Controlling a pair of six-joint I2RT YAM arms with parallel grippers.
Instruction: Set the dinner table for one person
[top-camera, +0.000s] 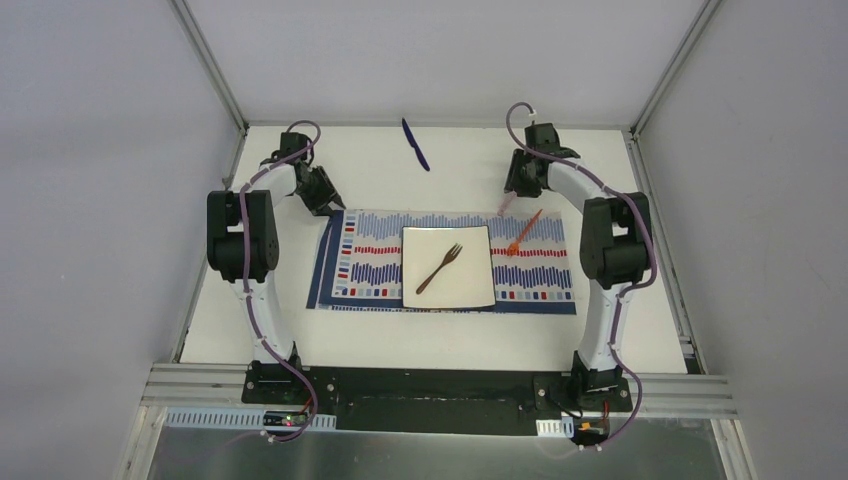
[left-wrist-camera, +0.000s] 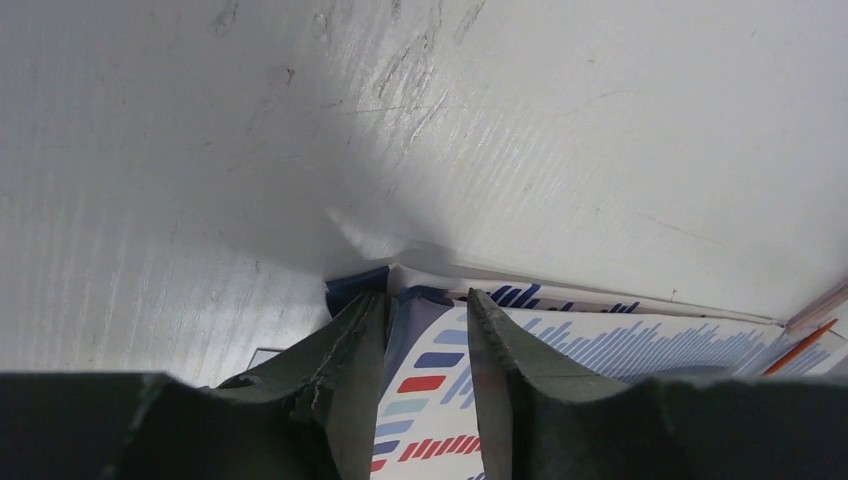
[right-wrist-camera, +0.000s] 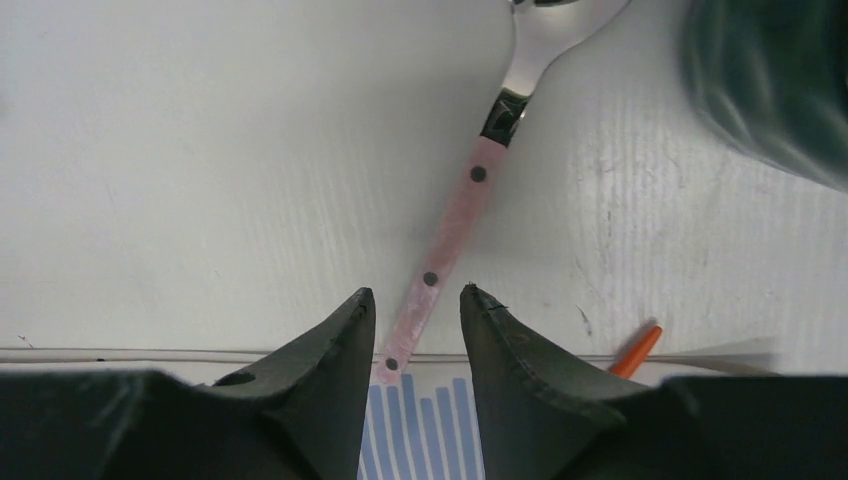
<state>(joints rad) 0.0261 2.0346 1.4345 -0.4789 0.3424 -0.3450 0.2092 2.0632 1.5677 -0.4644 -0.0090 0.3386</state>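
The dinner table (top-camera: 450, 340) is a white top carrying a striped placemat (top-camera: 360, 260). On the mat lies a square white plate (top-camera: 470, 290) with a brown fork (top-camera: 440, 268) across it. My left gripper (top-camera: 330, 205) sits at the mat's far left corner, which is slightly folded. In the left wrist view the left gripper (left-wrist-camera: 427, 297) stands open astride that corner of the placemat (left-wrist-camera: 440, 400). My right gripper (right-wrist-camera: 412, 295) is open at the mat's far edge. The end of a pink-handled spoon (right-wrist-camera: 455, 220) lies between its fingers, with a gap on each side.
An orange-handled utensil (top-camera: 523, 232) lies slanted on the mat to the right of the plate; its tip (right-wrist-camera: 635, 350) shows beside my right fingers. A blue utensil (top-camera: 416, 145) lies near the table's far edge. Grey walls and aluminium frame rails enclose the table.
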